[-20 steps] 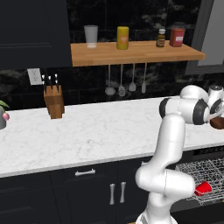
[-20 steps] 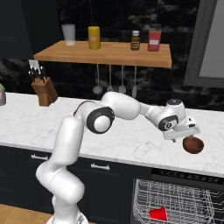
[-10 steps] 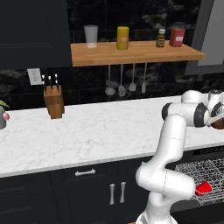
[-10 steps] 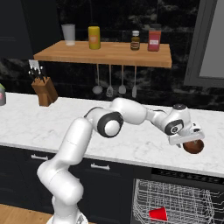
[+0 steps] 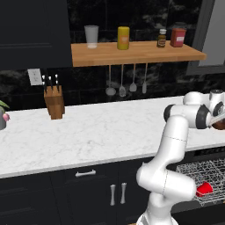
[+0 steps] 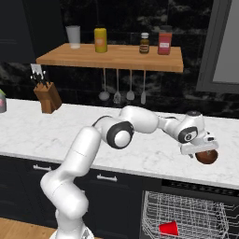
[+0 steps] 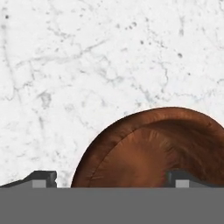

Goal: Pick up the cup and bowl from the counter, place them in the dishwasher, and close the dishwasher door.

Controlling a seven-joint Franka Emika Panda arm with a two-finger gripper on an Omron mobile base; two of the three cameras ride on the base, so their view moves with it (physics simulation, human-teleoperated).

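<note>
1. A wooden wall shelf (image 5: 136, 52) carries a pale tumbler (image 5: 91, 36), a yellow jar (image 5: 123, 38), a small dark bottle (image 5: 161, 38) and a red canister (image 5: 178, 37).
2. Utensils (image 5: 122, 81) hang beneath it.
3. A knife block (image 5: 54, 102) stands at the left.
4. Dark cabinets (image 5: 88, 193) have silver handles.

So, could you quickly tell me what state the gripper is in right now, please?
Gripper: open, one fingertip on each side of the bowl's rim, not yet closed on it.
</note>
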